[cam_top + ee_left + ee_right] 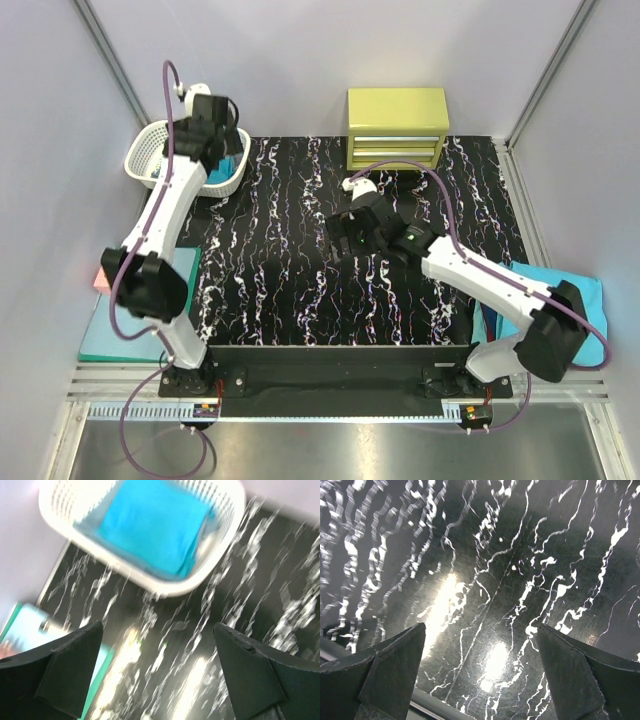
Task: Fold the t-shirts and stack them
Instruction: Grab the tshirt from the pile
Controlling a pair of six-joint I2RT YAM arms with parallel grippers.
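Note:
A turquoise t-shirt point(229, 167) lies in a white basket point(150, 158) at the back left; the blurred left wrist view shows it folded point(152, 527) inside the basket point(170, 586). My left gripper point(212, 148) hangs open and empty over the mat just in front of the basket point(157, 680). A stack of teal t-shirts point(570, 295) with a dark blue edge point(489, 325) lies at the right, beside the right arm. My right gripper point(341, 238) is open and empty over the bare middle of the mat point(480, 675).
A black marbled mat point(290, 290) covers the table. A yellow-green drawer box point(397, 127) stands at the back. A mint-green clipboard point(125, 325) lies at the left edge with a pinkish-red piece point(103, 283) on it. Grey walls enclose the sides.

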